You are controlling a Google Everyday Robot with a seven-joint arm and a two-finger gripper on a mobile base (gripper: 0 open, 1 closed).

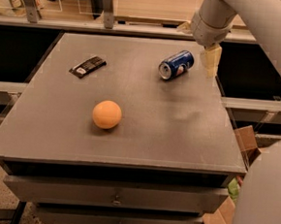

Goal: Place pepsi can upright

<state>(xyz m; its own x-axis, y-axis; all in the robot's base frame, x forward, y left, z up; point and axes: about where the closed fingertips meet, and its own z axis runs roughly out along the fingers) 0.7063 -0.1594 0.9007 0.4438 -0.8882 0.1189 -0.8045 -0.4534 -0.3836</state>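
On the left of the surface (47, 126) a dark flat packet (87, 66) lies well apart from the work and is unlikely to interfere. Toward the middle sits an orange ball (107, 114). It is round and free, so any knock sent its way would probably set it rolling.

Right of centre, near the far edge, the pepsi can (176, 64) lies on its side with its silver top turned toward the front left. It is not yet upright. This is where the main risk lies: a can on its side rolls easily, so an off-centre or glancing touch could push it toward the ball or toward the right edge, which is near. A hold taken too close to one end might also let it swing or slip while being tipped up.

Just beside the can, to its right and above the surface's right edge, hangs the tool (210, 61), carrying nothing. It is released, not clenched.
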